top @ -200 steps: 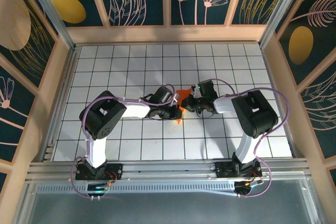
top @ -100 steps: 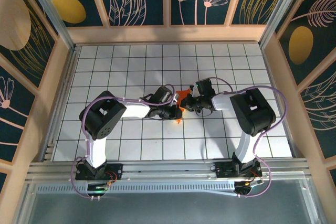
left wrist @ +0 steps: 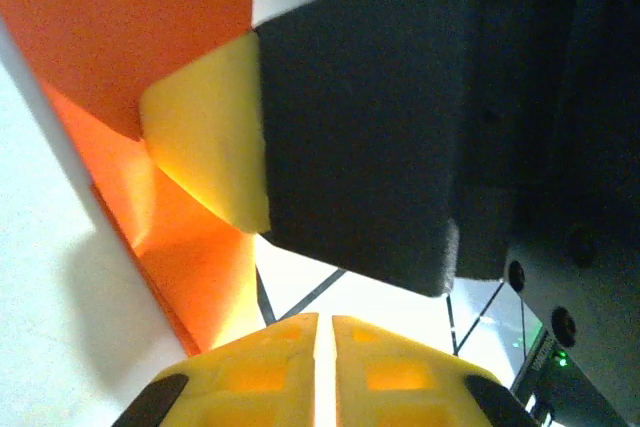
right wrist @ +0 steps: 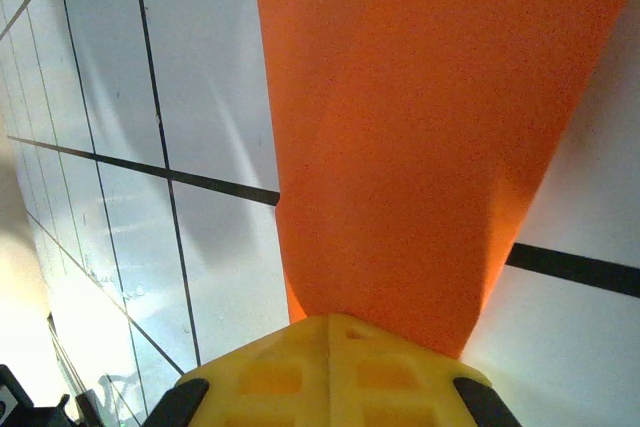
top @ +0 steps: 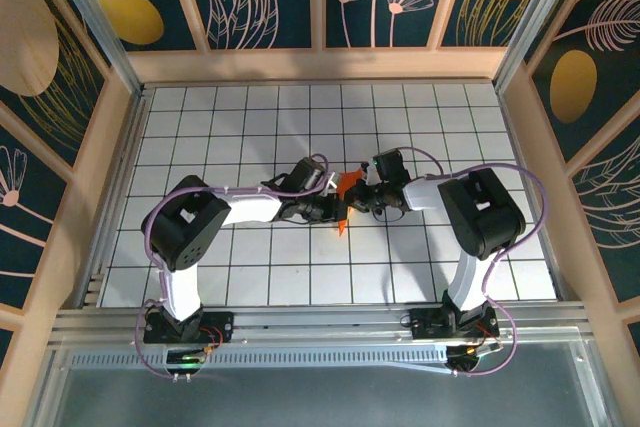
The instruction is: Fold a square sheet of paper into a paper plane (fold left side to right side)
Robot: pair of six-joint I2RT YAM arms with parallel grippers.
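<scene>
The square sheet of paper (top: 348,184) is bright orange, folded into a creased pointed wedge, and sits at the middle of the grid table between both grippers. My right gripper (top: 356,197) is shut on the sheet of paper (right wrist: 420,127), which fans out from its yellow fingertips (right wrist: 300,367). My left gripper (top: 337,210) sits just left of it. In the left wrist view its yellow jaws (left wrist: 325,347) stand together with only a thin slit and nothing between them. The orange paper (left wrist: 130,27) rises to their left, pinched by the right gripper's yellow fingertip (left wrist: 210,137).
The white gridded table (top: 250,127) is ringed by wooden walls (top: 320,65). Both arm bases (top: 185,322) stand at the near edge behind an aluminium rail. Cables (top: 430,159) loop over the right arm's wrist.
The right gripper has stayed in place with the paper. The left arm's elbow has swung left and its jaws have parted to a thin slit.
</scene>
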